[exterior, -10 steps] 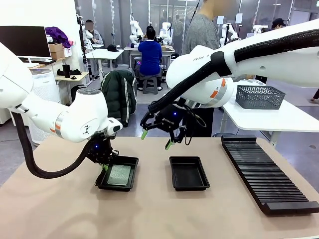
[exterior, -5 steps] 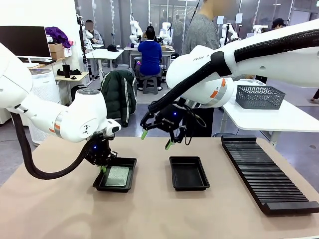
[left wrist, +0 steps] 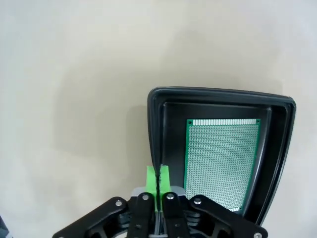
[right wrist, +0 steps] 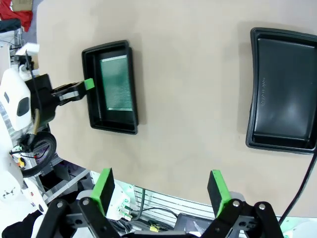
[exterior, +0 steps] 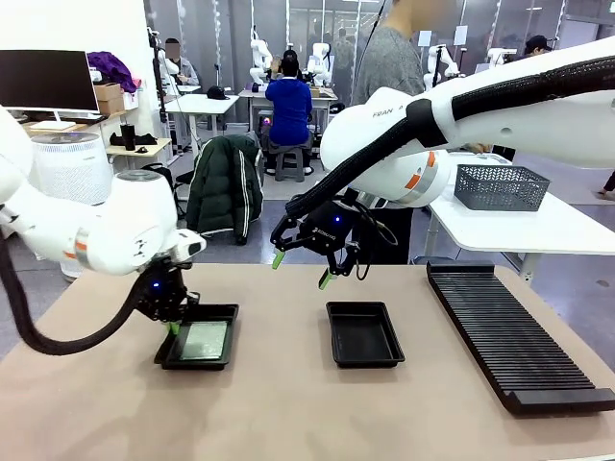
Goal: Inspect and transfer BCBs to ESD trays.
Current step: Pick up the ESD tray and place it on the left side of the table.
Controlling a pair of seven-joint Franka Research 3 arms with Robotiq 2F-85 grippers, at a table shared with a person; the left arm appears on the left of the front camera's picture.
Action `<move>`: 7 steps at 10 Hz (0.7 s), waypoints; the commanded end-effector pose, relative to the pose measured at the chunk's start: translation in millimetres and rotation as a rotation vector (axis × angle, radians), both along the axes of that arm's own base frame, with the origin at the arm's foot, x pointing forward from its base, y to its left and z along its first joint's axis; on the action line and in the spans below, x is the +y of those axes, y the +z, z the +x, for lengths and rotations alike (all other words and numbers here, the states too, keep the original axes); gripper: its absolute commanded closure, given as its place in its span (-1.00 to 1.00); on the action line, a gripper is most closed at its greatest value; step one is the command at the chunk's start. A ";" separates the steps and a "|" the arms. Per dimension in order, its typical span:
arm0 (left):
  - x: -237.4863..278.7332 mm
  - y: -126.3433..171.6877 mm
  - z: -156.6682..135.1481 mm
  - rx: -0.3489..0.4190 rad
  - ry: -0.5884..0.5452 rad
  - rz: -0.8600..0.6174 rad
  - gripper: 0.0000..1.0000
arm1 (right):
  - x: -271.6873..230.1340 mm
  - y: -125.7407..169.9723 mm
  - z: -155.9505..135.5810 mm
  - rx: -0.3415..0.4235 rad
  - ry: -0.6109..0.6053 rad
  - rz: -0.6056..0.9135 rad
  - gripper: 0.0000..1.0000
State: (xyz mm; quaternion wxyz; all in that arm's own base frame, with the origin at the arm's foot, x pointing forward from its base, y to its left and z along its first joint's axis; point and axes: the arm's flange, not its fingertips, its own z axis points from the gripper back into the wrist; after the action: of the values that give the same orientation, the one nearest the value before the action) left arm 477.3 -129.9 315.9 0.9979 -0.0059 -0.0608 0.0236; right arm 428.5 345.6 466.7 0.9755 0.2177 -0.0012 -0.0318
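A green BCB (exterior: 204, 339) lies flat in the left ESD tray (exterior: 195, 364), which sits on the table's left part. My left gripper (exterior: 173, 327) is shut on that tray's left rim. The left wrist view has the green pads (left wrist: 151, 177) pressed together over the rim of this tray (left wrist: 154, 129), with the BCB (left wrist: 221, 166) inside. The second ESD tray (exterior: 363, 333) is empty at the table's middle. My right gripper (exterior: 301, 270) hangs open high above the table behind it, holding nothing. From above, the right gripper (right wrist: 161, 187) looks down on the loaded tray (right wrist: 91, 99), its BCB (right wrist: 118, 84) and the empty tray (right wrist: 285, 94).
A long black slotted rack (exterior: 514, 331) lies along the table's right side. On a white side table at the back right stands a grey mesh basket (exterior: 502, 186). A person (exterior: 389, 58) stands beyond the far edge. Bare tabletop lies between and in front of the trays.
My left gripper has pulled the loaded tray leftward and slightly toward the near edge, still gripping its rim. The right arm has not moved.
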 end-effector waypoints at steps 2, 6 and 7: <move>62.2 -8.3 -18.1 -0.035 0.026 -0.044 1.00 | 0.0 1.1 -0.1 0.002 -0.014 -0.006 -1.00; 142.5 1.3 -24.1 -0.040 0.034 -0.077 1.00 | 0.0 1.1 -0.1 0.002 -0.014 -0.006 -1.00; 158.1 8.6 -26.2 -0.049 0.027 -0.076 1.00 | 0.0 1.1 -0.1 0.002 -0.014 -0.006 -1.00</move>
State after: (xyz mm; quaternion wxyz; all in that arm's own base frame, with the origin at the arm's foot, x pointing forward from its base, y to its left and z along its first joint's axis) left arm 457.6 14.9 319.4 0.9946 -0.0328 -0.0850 0.0489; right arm 428.8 345.4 466.8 0.9755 0.2178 -0.0014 -0.0321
